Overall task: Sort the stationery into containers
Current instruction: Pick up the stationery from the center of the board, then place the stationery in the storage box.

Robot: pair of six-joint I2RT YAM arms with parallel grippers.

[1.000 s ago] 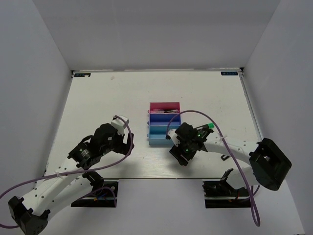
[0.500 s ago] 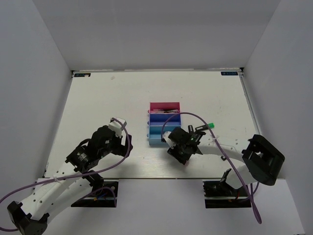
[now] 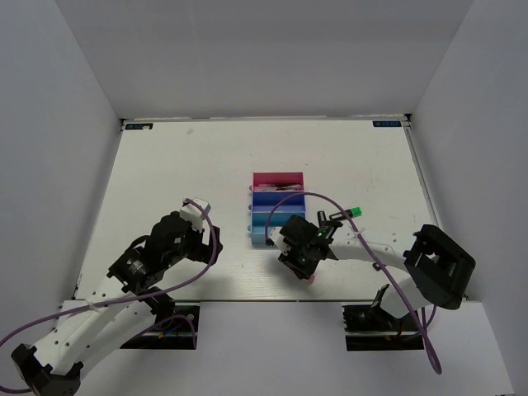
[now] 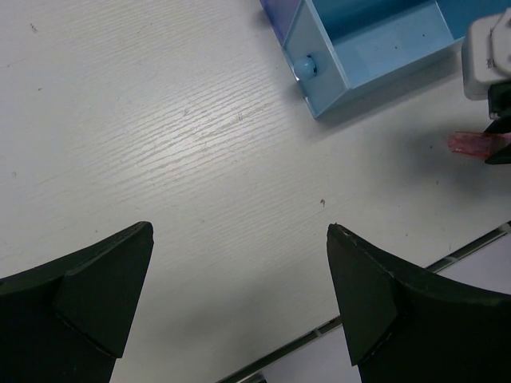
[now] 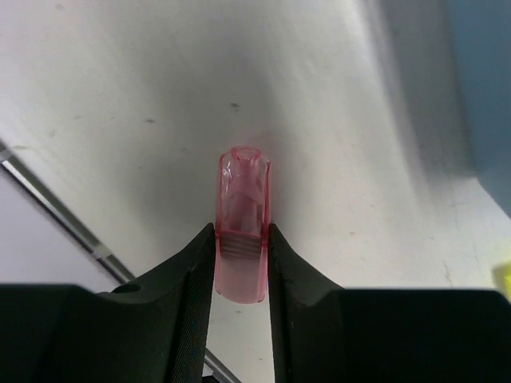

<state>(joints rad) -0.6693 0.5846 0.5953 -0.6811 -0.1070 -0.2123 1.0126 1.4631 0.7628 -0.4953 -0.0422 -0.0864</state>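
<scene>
Right tool (image 5: pixel 241 243): both fingers were pressed against the sides of a short translucent pink plastic stick (image 5: pixel 241 199), so it looked clamped on it.
Pink stick: it was down by the white tabletop (image 3: pixel 181 165), just in front of the light blue plastic tray (image 3: pixel 266 233) and near the front edge. I couldn't tell if it was touching the surface.
Trays: the magenta-pink tray (image 3: pixel 277 178), dark blue tray (image 3: pixel 278 199) and light blue one were joined in a row, with the magenta farthest back.
Left tool (image 4: pixel 239 247): its fingers were spread wide apart, over the tabletop to the left of the trays.
</scene>
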